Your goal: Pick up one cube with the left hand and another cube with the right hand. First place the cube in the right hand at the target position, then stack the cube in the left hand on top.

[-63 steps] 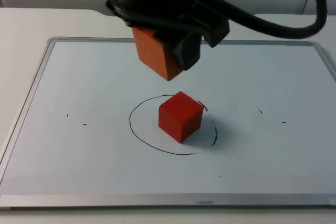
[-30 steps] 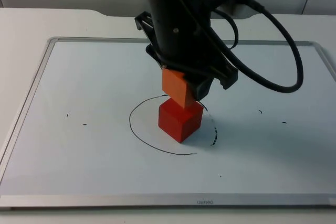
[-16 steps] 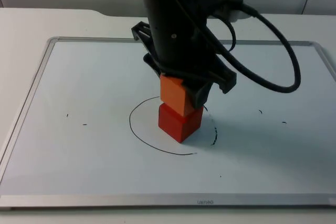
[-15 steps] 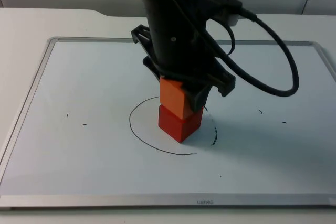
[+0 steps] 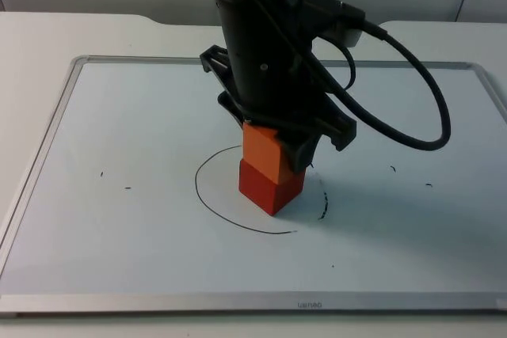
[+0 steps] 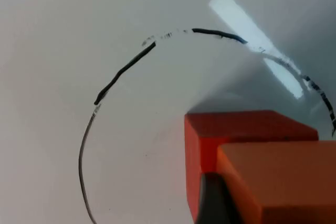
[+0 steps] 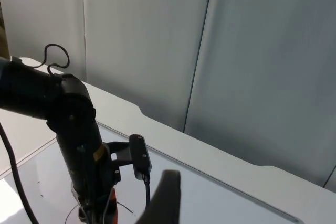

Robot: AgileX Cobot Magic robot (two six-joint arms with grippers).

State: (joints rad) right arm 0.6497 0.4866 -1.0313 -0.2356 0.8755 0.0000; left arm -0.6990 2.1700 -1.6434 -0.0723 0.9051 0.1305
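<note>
A red cube (image 5: 273, 187) stands inside a hand-drawn black circle (image 5: 210, 199) in the middle of the white board. An orange cube (image 5: 260, 150) rests on top of it, set slightly toward the right. My left gripper (image 5: 271, 140) comes down from above and is shut on the orange cube. In the left wrist view the orange cube (image 6: 278, 182) sits over the red cube (image 6: 244, 127), with one black fingertip (image 6: 212, 198) pressed against the orange cube's side and the circle's line (image 6: 121, 72) beyond. My right gripper (image 7: 163, 203) waits high up and away, facing the left arm (image 7: 79, 140).
The white board has a metal frame (image 5: 75, 61) around it. Small pen ticks mark the board at the left (image 5: 127, 188) and at the right (image 5: 394, 169). The grey partition wall (image 7: 252, 51) stands behind the table.
The left gripper has come down with the orange cube from above the circle until the cube sits on the red cube. In the last half second it has barely moved.
</note>
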